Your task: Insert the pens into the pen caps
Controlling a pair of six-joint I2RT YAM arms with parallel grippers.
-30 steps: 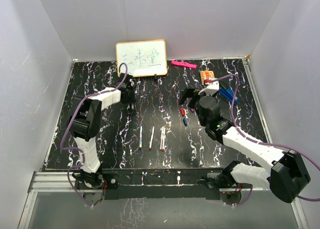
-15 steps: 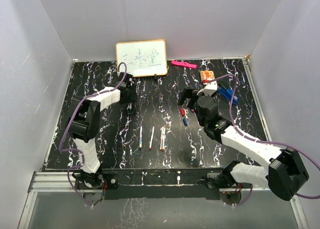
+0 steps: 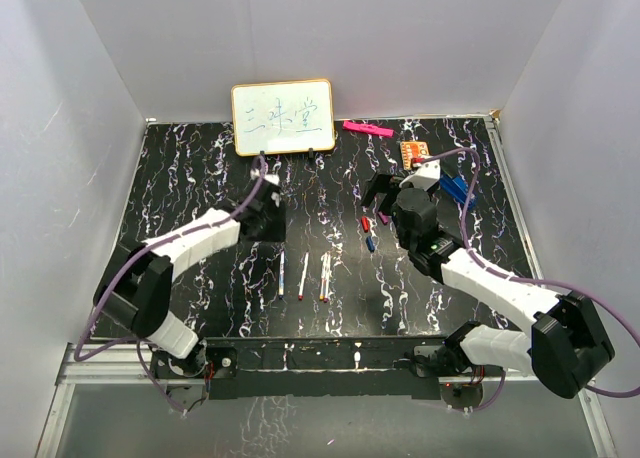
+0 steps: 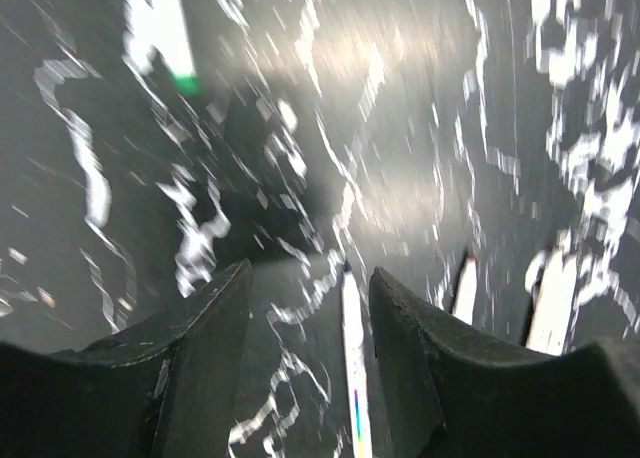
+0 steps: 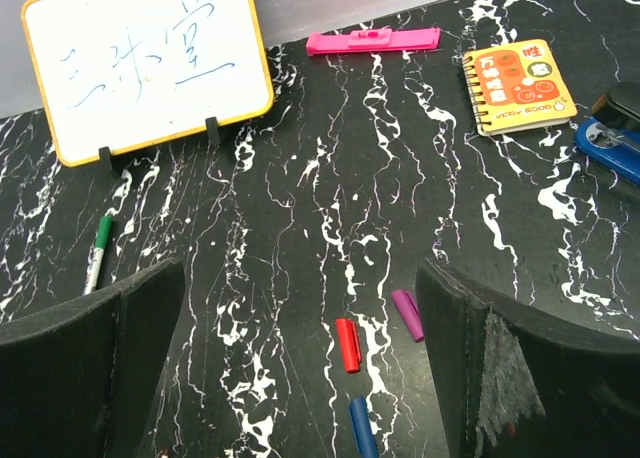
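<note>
Over the counter (image 3: 200,158), left jaws stand partly open facing a pen (image 4: 350,358); right jaws gape wide above caps (image 5: 347,344).

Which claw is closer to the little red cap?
Right. The right gripper hangs just beyond the red cap; the left gripper is off to its left, near the white pens.

Whiteboard (image 5: 145,63) upright at table (image 5: 300,228) rear; pink bar (image 5: 372,41), orange notepad (image 5: 518,85), blue stapler (image 5: 612,143) rightward.
</note>
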